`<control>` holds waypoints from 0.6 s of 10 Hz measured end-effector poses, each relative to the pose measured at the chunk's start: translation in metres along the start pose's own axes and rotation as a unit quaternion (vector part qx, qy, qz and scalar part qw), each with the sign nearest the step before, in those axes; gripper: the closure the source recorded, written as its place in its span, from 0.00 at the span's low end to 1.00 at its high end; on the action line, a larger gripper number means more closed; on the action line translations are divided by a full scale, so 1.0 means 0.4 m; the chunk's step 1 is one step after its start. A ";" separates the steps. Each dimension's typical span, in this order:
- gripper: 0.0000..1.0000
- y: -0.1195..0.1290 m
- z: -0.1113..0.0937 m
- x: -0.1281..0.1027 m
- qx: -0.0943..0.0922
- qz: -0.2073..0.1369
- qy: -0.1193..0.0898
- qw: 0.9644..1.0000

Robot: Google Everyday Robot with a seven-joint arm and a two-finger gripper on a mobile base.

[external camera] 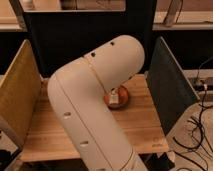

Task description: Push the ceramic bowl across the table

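The reddish-brown ceramic bowl [121,98] sits on the light-wood table [145,125], toward the back middle, partly hidden by my big white arm. My gripper [114,98] shows only as a small white tip over the bowl's left part, touching or just above it. The rest of the gripper is hidden behind the arm.
A yellow upright panel [17,97] bounds the table on the left, a dark grey panel [167,90] on the right and a black panel [85,37] at the back. Cables [197,135] hang at the right beyond the table.
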 end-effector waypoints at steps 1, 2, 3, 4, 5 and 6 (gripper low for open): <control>1.00 0.015 0.008 -0.023 0.001 -0.016 0.002 1.000; 1.00 0.028 0.013 -0.044 -0.001 -0.030 0.003 1.000; 1.00 0.044 0.017 -0.067 -0.003 -0.045 0.003 0.999; 1.00 0.064 0.021 -0.094 -0.007 -0.061 0.003 0.998; 1.00 0.080 0.025 -0.117 -0.009 -0.075 0.005 0.997; 1.00 0.096 0.031 -0.143 -0.011 -0.091 0.008 0.996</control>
